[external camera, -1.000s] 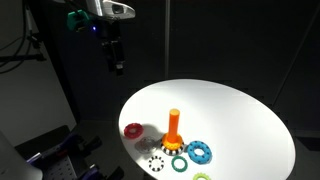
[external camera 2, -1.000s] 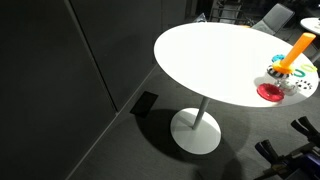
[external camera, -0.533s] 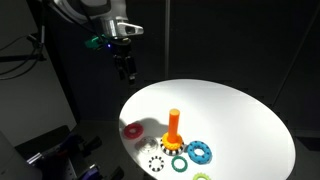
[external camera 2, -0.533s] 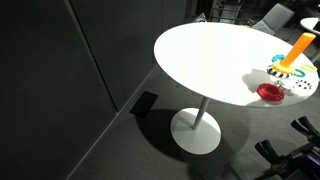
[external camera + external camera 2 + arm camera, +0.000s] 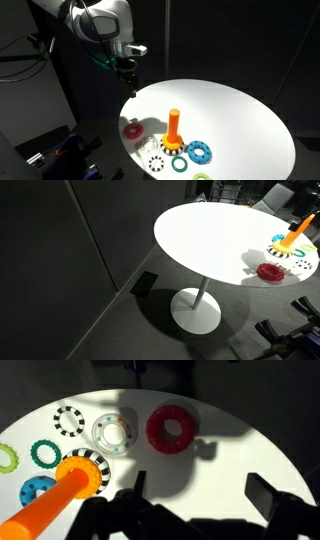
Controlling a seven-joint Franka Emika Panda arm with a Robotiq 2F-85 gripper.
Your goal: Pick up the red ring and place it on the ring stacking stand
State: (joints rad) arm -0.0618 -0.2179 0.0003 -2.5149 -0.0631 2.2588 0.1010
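- The gripper [image 5: 200,488] shows in the wrist view as two dark, blocky fingers [image 5: 268,498] at the bottom edge. The jaws stand wide apart with nothing between them.
- In an exterior view the gripper [image 5: 130,88] hangs in the air above the left rim of the table [image 5: 250,120]. It is up and to the left of the stand [image 5: 174,128] and touches nothing.
- The red ring [image 5: 172,429] is a bumpy, glossy plastic doughnut with a round hole. It lies flat on the table [image 5: 240,450], to the right of the stand [image 5: 60,500] in the wrist view and well apart from it.
- In both exterior views the red ring [image 5: 132,128] [image 5: 269,271] sits close to the table's edge, on the side of the stand [image 5: 297,232] away from the other rings.
- The stand is an upright orange plastic peg, round and smooth, rising from a wider orange base.
- A clear ring [image 5: 112,432] with a shiny, ridged face lies between the stand and the red ring.
- A striped ring [image 5: 70,420] in black and white lies just beyond the clear one.
- A green ring [image 5: 45,454] with a toothed edge and a blue ring [image 5: 38,490] with black dots lie close to the stand's base.
- The table is a flat, round, matt white top on a single post with a disc foot [image 5: 196,310].
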